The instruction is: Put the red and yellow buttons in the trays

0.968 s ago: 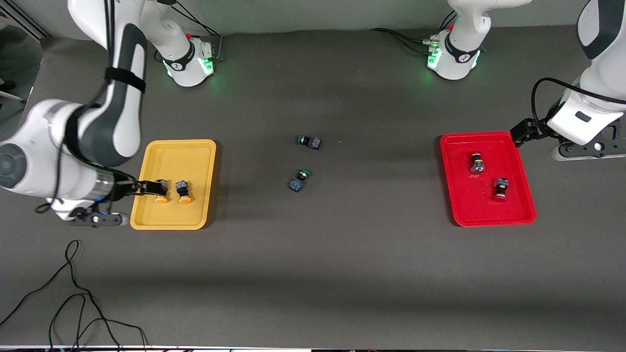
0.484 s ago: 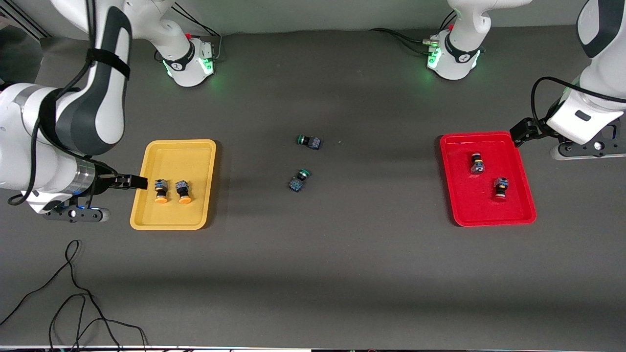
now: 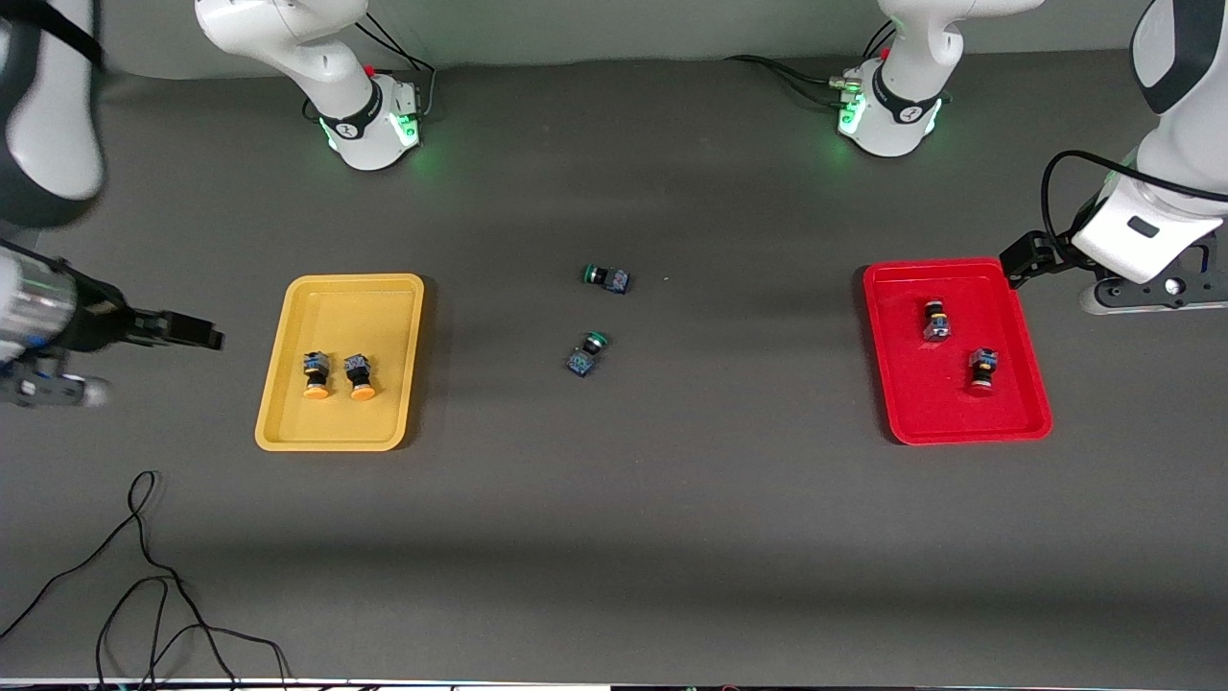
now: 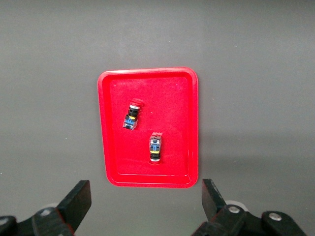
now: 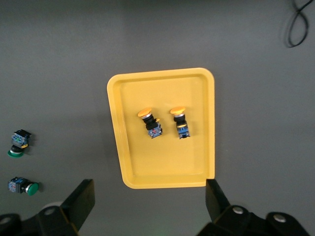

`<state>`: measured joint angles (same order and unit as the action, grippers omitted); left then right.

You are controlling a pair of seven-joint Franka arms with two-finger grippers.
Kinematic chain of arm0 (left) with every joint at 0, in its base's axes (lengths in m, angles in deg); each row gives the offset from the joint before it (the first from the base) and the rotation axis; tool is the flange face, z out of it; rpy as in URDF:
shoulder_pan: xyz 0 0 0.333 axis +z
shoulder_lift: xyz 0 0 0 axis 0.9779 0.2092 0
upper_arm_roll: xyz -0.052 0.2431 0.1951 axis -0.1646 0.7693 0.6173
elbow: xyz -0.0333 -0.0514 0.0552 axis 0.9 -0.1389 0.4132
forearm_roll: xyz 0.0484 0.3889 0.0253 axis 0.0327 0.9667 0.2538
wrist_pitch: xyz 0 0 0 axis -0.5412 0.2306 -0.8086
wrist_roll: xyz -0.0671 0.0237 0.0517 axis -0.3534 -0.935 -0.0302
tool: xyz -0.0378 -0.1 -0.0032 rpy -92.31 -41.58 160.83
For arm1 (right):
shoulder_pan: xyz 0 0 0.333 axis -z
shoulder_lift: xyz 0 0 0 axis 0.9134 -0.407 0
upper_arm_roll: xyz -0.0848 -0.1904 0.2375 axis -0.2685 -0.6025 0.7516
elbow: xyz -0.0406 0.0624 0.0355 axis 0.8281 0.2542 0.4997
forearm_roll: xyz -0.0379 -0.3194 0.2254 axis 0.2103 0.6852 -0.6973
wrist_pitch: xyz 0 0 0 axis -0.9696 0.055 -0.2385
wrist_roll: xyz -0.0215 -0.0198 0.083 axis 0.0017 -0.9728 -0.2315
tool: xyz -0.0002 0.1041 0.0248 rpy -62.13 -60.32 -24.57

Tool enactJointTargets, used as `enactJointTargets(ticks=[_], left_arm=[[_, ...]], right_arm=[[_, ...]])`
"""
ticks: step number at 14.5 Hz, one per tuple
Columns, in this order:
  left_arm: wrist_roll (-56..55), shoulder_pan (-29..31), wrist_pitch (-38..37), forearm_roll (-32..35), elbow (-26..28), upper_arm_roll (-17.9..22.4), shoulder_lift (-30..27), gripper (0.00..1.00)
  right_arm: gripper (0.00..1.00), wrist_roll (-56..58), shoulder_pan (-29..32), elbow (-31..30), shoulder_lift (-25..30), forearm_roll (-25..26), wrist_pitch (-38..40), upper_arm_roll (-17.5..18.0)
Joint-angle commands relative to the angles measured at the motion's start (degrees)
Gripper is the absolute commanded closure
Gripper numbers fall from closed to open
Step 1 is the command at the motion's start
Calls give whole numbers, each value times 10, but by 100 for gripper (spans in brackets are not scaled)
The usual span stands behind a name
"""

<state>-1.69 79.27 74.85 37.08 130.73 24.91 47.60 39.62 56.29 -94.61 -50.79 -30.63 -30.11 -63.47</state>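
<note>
Two orange-capped buttons [image 3: 315,374] lie side by side in the yellow tray [image 3: 374,297], beside the released right gripper [image 3: 197,335]. Two red-capped buttons [image 3: 936,320] lie in the red tray [image 3: 897,384] — the left gripper [image 4: 145,199], spread wide, hangs above its edge. No writing can be read.

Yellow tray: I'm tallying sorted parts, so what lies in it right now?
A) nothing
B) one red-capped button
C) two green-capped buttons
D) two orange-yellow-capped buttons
D: the yellow tray holds two orange-yellow-capped buttons side by side, as the right wrist view confirms.

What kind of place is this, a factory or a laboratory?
Probably a robotics laboratory: two arms bolted to a grey table, loose cables lying on it, and small sorting props, a yellow tray and a red tray holding buttons.
</note>
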Motion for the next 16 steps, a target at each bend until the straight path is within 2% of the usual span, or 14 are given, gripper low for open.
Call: enactJointTargets(ticks=[1, 2, 5, 16], left_arm=[[-2, -7, -14, 1, -16, 5, 9, 0], [-1, -7, -14, 1, -16, 5, 9, 0], [0, -8, -14, 1, -16, 5, 10, 0], [0, -8, -14, 2, -18, 4, 14, 0]], right_arm=[[0, -13, 123, -32, 48, 24, -6, 123], [0, -13, 138, -35, 56, 24, -7, 133], [0, -14, 143, -56, 81, 29, -12, 134], [0, -12, 137, -41, 66, 54, -7, 131]])
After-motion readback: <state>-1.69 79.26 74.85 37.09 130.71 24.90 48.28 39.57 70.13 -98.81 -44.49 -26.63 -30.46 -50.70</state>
